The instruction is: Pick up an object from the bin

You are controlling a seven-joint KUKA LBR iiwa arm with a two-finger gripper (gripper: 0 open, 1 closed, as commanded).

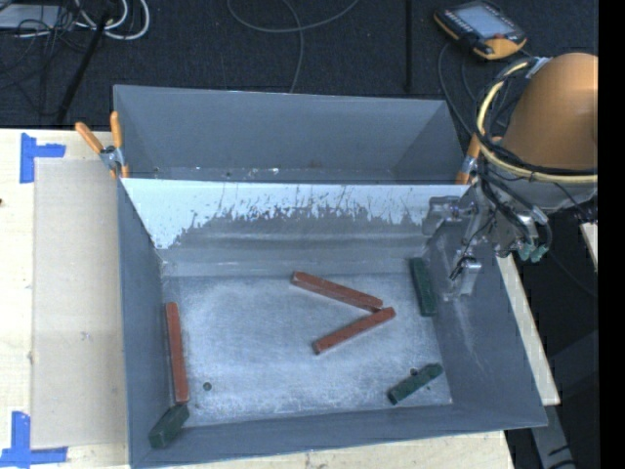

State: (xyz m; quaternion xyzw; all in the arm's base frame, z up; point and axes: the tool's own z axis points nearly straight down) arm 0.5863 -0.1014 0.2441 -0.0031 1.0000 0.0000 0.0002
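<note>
Against the right wall of the bin [293, 145], your gripper [461, 267] hangs just beside a green stick [423, 287] lying along the wall's foot. Whether it is open or closed cannot be told. To pick cleanly, centre over that stick, grip across its narrow width and keep off the wall. You have three green sticks and three red sticks [337, 291], two forming a V mid-floor.

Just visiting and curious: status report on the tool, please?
Tool low, right side of bin. Dark green block just left of it. Two red-brown sticks mid-floor, clear.
</note>
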